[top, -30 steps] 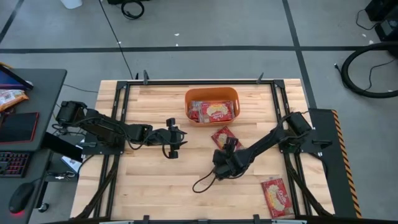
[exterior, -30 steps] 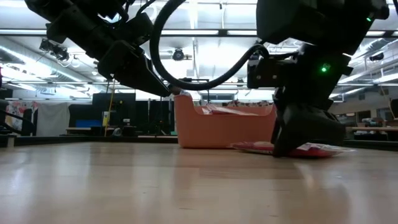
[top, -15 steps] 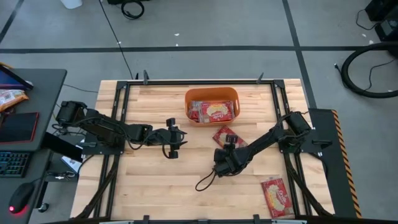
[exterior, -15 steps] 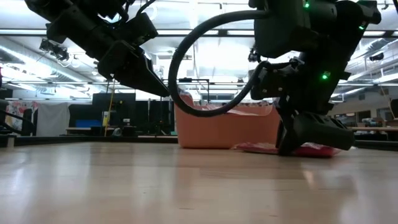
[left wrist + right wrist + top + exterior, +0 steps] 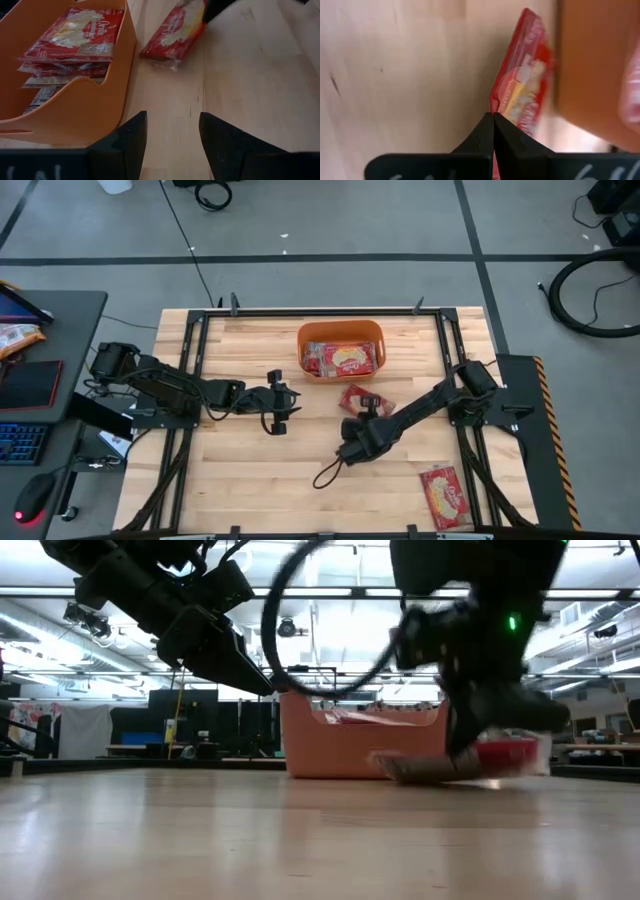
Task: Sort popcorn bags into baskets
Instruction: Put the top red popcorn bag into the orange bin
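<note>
We see the right arm stretched in from the table's right edge, its right gripper [image 5: 369, 402] low near the middle, fingers [image 5: 485, 131] pinched together. The left arm reaches across from the left — its left gripper [image 5: 171, 134] parted, raised, idle.

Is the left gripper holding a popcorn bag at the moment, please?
No; the left gripper is open with only bare table between its fingers.
</note>
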Tool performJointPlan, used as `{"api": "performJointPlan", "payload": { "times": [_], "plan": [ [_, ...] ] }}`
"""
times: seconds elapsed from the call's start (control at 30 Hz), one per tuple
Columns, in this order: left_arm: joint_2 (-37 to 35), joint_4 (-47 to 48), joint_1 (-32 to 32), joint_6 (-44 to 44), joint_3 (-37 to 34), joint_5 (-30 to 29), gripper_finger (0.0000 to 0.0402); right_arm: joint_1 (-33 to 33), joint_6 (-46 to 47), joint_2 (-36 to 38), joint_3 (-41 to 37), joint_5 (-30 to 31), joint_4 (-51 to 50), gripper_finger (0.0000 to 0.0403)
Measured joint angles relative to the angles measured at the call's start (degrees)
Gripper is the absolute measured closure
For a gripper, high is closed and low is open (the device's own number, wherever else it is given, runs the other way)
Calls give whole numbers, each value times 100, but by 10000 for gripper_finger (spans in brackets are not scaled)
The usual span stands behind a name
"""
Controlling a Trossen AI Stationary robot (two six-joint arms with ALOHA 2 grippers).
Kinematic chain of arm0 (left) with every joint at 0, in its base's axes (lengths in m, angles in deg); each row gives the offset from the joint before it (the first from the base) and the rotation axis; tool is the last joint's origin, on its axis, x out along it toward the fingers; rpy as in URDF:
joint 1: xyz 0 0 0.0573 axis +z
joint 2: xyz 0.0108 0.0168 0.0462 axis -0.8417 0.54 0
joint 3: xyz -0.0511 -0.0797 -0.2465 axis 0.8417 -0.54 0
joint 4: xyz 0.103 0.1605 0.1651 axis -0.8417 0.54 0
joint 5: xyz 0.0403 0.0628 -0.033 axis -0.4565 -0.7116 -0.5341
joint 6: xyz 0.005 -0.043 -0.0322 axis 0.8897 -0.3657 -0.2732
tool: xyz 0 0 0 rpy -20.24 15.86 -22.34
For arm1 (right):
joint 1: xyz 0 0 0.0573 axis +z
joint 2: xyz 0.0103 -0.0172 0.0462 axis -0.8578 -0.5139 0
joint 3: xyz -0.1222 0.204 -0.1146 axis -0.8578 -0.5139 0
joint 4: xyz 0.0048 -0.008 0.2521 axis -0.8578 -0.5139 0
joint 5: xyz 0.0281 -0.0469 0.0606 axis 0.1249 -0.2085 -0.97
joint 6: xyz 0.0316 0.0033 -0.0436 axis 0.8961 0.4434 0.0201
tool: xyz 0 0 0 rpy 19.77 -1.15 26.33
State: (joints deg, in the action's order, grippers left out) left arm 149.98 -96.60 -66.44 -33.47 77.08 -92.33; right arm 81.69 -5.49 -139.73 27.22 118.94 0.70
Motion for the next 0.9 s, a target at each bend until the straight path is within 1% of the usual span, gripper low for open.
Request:
{"api": "performJointPlan", "payload": {
  "times": [0.17, 0.3, 0.47, 0.57, 0.7, 0.9],
  "plan": [
    [0, 0, 0, -42, 0, 2, 217, 66, 1, 16, 889, 380, -1077, 399],
    [0, 0, 0, -42, 0, 2, 217, 89, 35, 20, 1386, 577, -1753, 400],
    [0, 0, 0, -42, 0, 0, 217, 79, 33, 20, 1621, 701, -2148, 400],
    [2, -94, 0, -48, -4, 26, 217, 48, 22, 22, 1631, 701, -2144, 401],
    [301, -917, 0, 20, -2, 415, 217, 36, 13, 22, 1631, 594, -2047, 401],
    [1199, -2477, 13, 659, -2, 427, 210, 75, 10, 22, 1631, 514, -2034, 402]
  ]
}}
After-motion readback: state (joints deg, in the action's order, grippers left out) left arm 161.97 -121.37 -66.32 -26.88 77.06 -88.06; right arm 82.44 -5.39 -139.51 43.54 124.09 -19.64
